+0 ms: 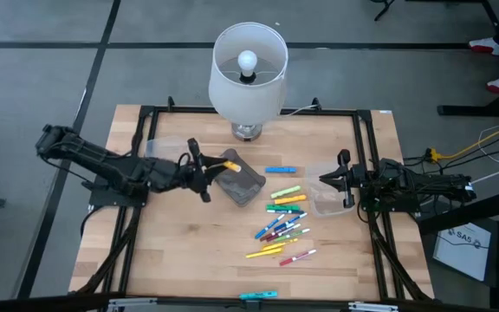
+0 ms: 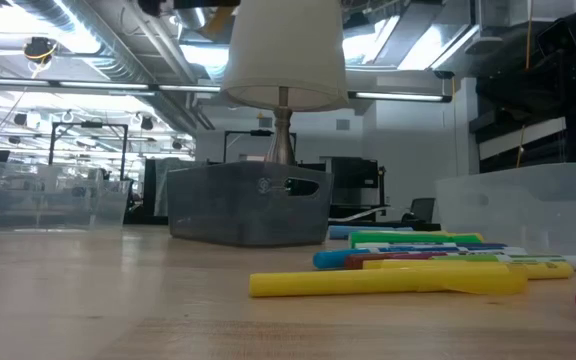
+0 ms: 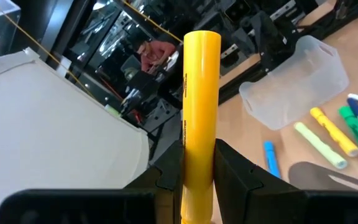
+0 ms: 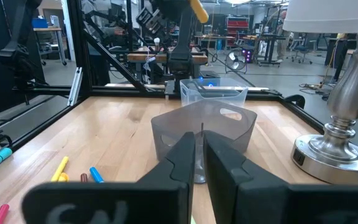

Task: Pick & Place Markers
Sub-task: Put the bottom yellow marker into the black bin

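Wooden table [image 1: 180, 251] framed by black rails, standing on a grey floor; a white-shaded lamp [image 1: 248, 65] stands at the far edge, its chrome base [image 4: 334, 152] visible from the right wrist. Beyond the table the low view shows an industrial hall with ceiling ducts and strip lights.

Left gripper [image 1: 204, 166]: raised above the table, fingers [image 3: 166, 177] clamped on a yellow marker [image 3: 201, 112], which stands up between them and projects well past the tips. Directly beyond this gripper sits a grey bin [image 1: 239, 184]; the marker's free end lies over the bin's near rim in the high view. A clear tub [image 1: 158, 149] lies beside the left arm.

Right gripper [image 1: 343, 180]: fingers [image 4: 179, 158] drawn together with only a thin slit between them, nothing held. It sits over a clear bin [image 1: 326, 201]. The grey bin is straight ahead of it, with the left gripper beyond.

Loose markers [image 1: 282, 221] lie scattered on the wood between the two grippers, nearer the right one: yellow, green, blue, orange and pink. A blue marker [image 1: 280, 169] lies apart near the lamp, and a cyan marker [image 1: 258, 295] lies at the table's near edge.
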Motion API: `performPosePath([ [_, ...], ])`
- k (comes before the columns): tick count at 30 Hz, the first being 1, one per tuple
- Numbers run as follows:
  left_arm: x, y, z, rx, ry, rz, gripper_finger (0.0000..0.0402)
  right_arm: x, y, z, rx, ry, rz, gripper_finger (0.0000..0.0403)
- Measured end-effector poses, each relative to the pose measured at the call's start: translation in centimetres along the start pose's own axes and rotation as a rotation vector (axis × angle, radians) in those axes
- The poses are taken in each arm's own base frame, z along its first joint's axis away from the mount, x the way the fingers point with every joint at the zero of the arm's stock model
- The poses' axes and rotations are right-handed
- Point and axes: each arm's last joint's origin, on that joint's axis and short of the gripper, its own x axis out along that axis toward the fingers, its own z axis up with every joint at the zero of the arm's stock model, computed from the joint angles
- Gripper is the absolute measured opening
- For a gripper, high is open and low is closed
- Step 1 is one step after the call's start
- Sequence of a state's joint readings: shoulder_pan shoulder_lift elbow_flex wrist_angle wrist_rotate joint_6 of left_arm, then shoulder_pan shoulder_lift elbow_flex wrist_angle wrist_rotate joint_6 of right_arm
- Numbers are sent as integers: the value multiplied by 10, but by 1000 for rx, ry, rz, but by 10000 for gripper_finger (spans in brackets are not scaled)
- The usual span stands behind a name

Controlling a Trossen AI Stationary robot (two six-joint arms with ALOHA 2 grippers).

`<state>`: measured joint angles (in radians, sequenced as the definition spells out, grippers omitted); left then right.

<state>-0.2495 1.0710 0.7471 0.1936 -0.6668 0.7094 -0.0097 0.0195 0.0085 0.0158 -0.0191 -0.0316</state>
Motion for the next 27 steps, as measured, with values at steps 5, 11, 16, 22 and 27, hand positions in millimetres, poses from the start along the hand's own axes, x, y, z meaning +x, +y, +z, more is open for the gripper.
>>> performPosePath([
  [5,8,9,-4,-3,-33,-9,59,0,0,0,0,0,0,35],
  [11,14,15,-10,-12,-55,-40,59,0,0,0,0,0,0,35],
  [16,18,19,-15,-19,-77,-73,59,0,0,0,0,0,0,35],
  [22,30,12,-23,-59,-52,-126,59,0,0,0,0,0,0,35],
  [27,45,-2,-32,-31,11,-161,59,0,0,0,0,0,0,35],
])
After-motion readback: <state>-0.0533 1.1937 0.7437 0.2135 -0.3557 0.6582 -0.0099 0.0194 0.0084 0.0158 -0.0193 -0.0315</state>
